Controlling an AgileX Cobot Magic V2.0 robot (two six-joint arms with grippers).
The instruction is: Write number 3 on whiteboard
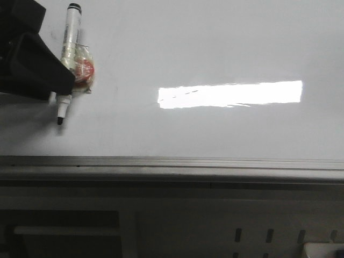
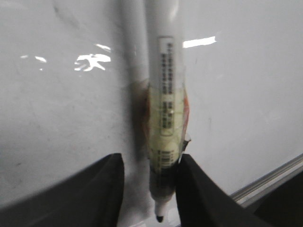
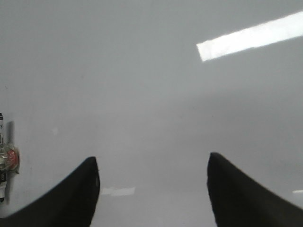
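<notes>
One end effector, the left point(image 2: 149, 189), has the marker point(image 1: 69, 59) between its open fingers over the whiteboard point(image 1: 215, 129); right point(image 3: 151, 189) open, empty. Loose grip would risk tip skew

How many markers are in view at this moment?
1. The marker is at the whiteboard's far left, between the left tool's open fingers, tip down near the surface. The right tool is open and empty.

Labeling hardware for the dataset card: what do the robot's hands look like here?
Left hand: matte black, two broad fingers tapering to rounded tips; bulky black angular housing in the front view. Right hand: same black curved fingers. No cables, markings or logos visible.
</notes>
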